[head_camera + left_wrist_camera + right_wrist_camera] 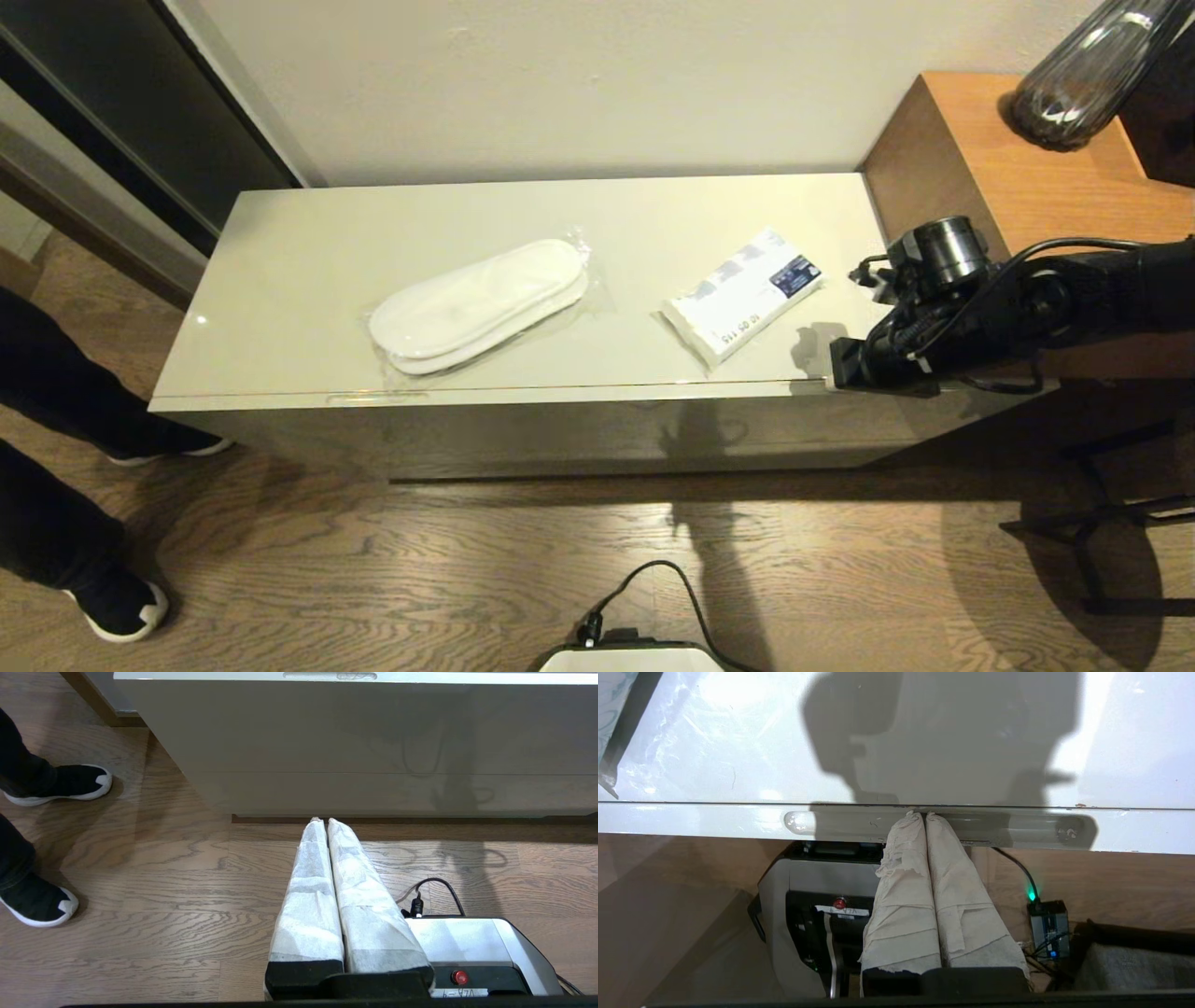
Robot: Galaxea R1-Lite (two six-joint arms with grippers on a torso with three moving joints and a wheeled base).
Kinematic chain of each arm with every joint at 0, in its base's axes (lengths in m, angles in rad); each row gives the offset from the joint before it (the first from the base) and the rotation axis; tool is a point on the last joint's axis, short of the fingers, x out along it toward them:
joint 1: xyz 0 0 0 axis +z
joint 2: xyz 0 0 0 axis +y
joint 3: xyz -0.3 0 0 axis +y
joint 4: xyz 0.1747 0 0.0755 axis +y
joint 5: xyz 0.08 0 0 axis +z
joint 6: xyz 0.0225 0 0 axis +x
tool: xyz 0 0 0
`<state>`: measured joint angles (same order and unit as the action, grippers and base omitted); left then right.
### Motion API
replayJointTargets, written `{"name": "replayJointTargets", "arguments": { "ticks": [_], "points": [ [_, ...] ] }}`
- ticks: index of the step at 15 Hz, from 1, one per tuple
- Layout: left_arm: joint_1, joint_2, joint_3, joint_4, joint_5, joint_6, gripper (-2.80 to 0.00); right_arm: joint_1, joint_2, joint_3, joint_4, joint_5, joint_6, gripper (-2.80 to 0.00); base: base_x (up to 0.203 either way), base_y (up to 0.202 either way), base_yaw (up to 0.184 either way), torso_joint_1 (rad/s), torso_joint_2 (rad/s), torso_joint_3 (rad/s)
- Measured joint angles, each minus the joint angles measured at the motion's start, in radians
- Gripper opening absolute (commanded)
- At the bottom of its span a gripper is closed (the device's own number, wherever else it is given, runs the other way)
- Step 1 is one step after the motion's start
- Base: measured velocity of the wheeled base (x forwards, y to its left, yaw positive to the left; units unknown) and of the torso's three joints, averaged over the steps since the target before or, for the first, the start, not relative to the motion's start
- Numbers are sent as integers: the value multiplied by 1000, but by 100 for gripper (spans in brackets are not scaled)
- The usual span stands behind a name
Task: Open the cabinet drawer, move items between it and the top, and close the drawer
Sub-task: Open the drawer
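White slippers [481, 303] in clear wrap lie on the cream top [308, 233], left of the middle. The white tissue pack [742, 294] with blue print lies to their right. The cabinet drawer [560, 429] looks closed, its front flush under the top. My right gripper [840, 373] is at the drawer's right end, shut. Its wrapped fingertips [908, 821] rest in the recessed slot handle [1017, 830], holding nothing. My left gripper [321, 820] is shut and empty, well above the floor. It points at the base of the cabinet front [373, 728], below the other slot handle [329, 676].
A higher orange-brown wooden surface [1027, 159] with a dark glass vase [1083, 84] adjoins the cabinet on the right. A person's legs and black shoes [112, 607] stand on the wood floor at the left. The robot base [625, 658] is in front, and black stand legs [1102, 532] are at the right.
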<state>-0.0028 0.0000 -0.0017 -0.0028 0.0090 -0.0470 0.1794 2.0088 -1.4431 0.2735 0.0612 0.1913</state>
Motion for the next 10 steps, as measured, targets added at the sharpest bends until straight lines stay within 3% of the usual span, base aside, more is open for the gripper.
{"name": "replayJointTargets", "arguments": {
  "ticks": [10],
  "points": [
    [0,0,0,0,0,0,-280,-1,15,15,49,-9,6,-280,0,0,0,0,0,0]
  ]
}}
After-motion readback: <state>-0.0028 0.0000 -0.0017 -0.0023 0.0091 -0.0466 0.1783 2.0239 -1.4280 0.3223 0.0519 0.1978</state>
